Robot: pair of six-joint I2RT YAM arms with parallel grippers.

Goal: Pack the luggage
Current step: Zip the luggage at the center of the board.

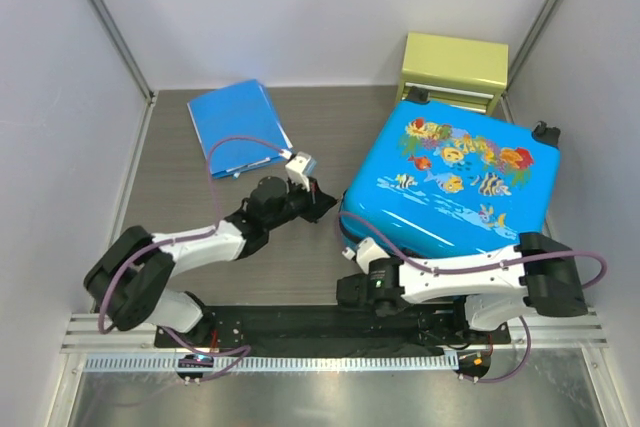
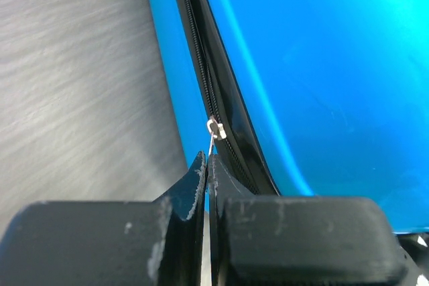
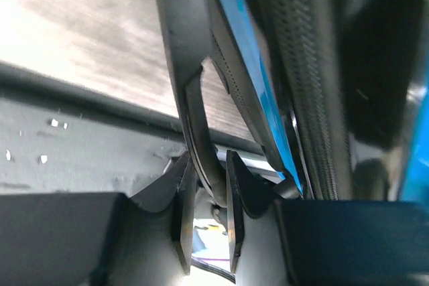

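The left arm reached low across the bench (image 1: 190, 207) to the left edge of the luggage (image 1: 450, 187), which lay closed, the left gripper (image 2: 206, 165) pinching its silver zipper pull (image 2: 214, 128), while the right gripper (image 3: 204, 185) clamped a dark strap (image 3: 194, 118) at the luggage's near-left corner, a blue folder on the bench left of the luggage.

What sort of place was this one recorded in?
Likely a lab test cell, not a home: plain white panel walls on aluminium frame posts, a grey wood-grain tabletop, a metal mounting rail.
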